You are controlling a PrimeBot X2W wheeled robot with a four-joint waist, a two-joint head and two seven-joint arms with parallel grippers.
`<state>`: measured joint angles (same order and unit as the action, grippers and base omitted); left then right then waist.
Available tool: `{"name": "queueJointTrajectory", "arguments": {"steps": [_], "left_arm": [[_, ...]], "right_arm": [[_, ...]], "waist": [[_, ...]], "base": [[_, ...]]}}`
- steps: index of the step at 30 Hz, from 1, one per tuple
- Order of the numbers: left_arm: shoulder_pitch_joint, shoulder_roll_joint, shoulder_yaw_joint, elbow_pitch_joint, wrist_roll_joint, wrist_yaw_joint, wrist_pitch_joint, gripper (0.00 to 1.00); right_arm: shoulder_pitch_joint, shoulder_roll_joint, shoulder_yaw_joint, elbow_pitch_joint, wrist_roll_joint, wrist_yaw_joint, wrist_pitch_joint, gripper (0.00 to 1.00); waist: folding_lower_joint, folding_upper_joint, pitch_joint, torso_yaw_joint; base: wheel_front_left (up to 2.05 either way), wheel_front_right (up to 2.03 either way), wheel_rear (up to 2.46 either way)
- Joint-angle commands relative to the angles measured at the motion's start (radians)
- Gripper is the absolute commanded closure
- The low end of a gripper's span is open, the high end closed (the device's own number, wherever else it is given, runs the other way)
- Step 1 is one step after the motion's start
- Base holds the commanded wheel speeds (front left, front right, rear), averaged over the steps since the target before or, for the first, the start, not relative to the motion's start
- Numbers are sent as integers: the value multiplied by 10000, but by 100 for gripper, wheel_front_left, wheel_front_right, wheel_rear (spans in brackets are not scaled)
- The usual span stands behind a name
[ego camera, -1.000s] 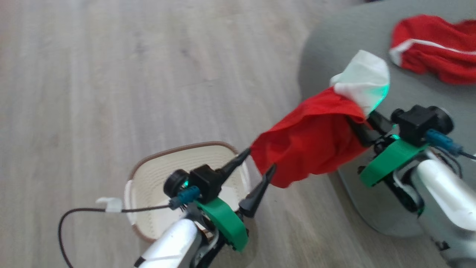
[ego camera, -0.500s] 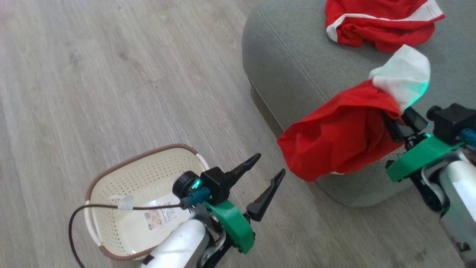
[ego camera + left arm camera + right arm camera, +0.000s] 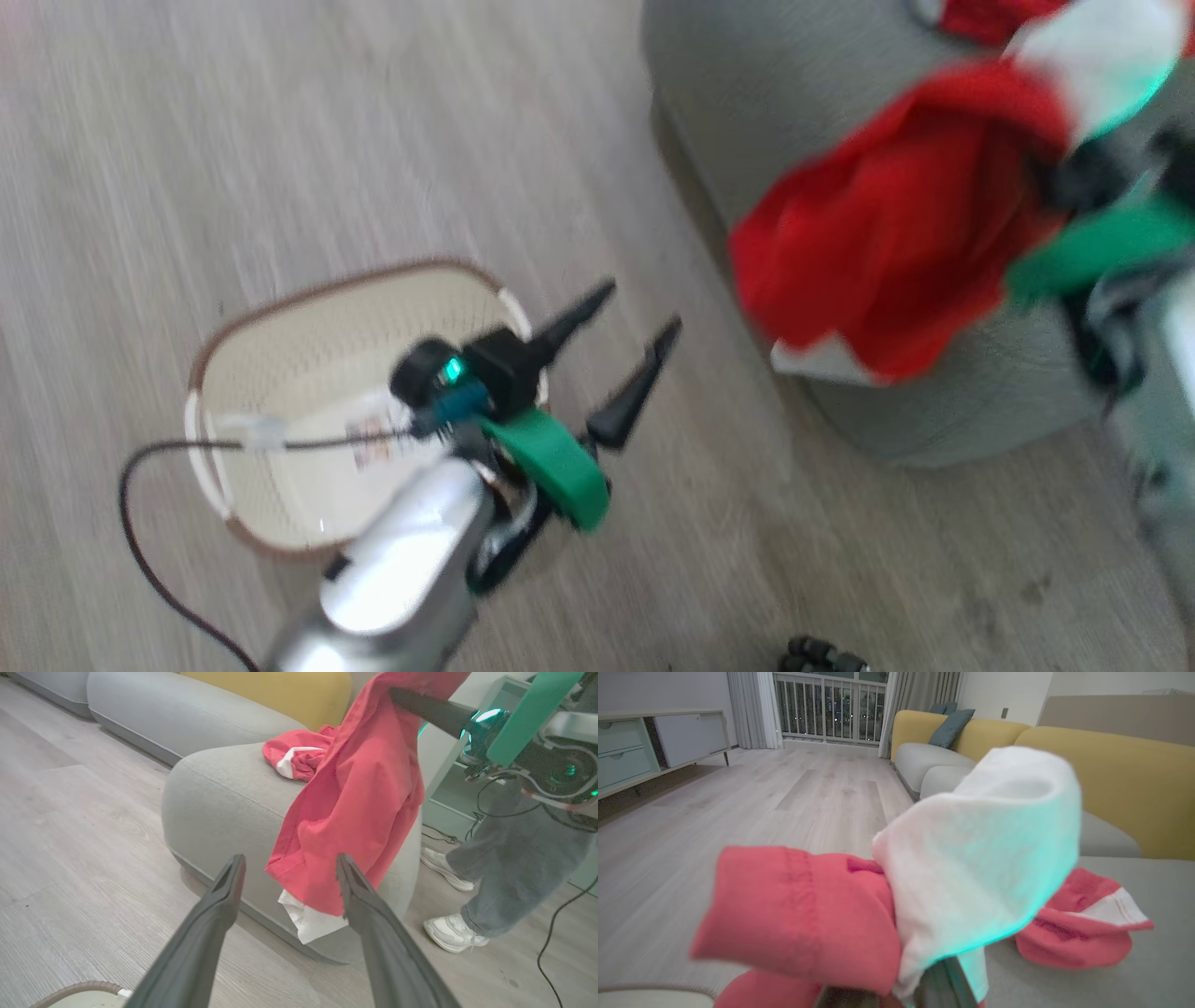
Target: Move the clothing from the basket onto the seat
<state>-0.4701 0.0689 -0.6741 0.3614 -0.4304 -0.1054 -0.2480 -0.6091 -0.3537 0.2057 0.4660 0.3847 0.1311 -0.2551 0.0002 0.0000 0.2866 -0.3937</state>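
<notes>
My right gripper (image 3: 1060, 177) is shut on a piece of the clothing (image 3: 896, 215), red with a white part. The garment drapes over the gripper's fingers and hangs beside the front edge of the grey seat (image 3: 747, 112). In the right wrist view it (image 3: 971, 858) covers the fingertips. A second red garment (image 3: 299, 756) lies on the seat (image 3: 219, 793). The left gripper (image 3: 635, 313) is open and holds nothing, just right of the cream basket (image 3: 280, 373) on the floor. No cloth shows inside the basket, only a label on its bottom.
A person's legs (image 3: 514, 858) in grey trousers and white shoes stand right of the seat, with cables on the floor there. A yellow-backed sofa (image 3: 1111, 765) runs behind the seat. A cable (image 3: 168, 448) from my left wrist loops over the basket. Open wood floor (image 3: 280, 140) spreads to the left.
The whole head picture has shifted and blurred, so the camera has moved. The right gripper still holds the red garment by the seat's edge. The left gripper stays open beside the basket.
</notes>
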Motion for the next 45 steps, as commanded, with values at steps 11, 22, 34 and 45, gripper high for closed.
{"name": "queueJointTrajectory", "arguments": {"steps": [11, 22, 34, 45], "left_arm": [[-1504, 334, 1247, -639, 494, 72, -136, 0], [-1531, 347, 1331, -1425, 944, -77, -137, 0], [-881, 744, 1482, -1670, 911, 255, -113, 0], [-629, 720, 1546, -1210, 688, 373, -105, 0]], "right_arm": [[-5940, -1364, -2961, 2304, -377, -4, 274, 100], [-8720, -4212, -7130, 4203, -3119, -4, 740, 100], [-6826, -2173, -9555, 5846, -4191, -4, -37, 66], [-4963, -1320, -7916, 6160, -4176, -4, -64, 0]], "waist": [[-2, 0, 3826, 1983], [-2, 0, 4745, 2528], [-2, 0, 5536, 1890], [-2, 0, 3938, 1319]], "base": [[0, 0, 0], [0, 0, 0], [0, 0, 0], [0, 0, 0]]}}
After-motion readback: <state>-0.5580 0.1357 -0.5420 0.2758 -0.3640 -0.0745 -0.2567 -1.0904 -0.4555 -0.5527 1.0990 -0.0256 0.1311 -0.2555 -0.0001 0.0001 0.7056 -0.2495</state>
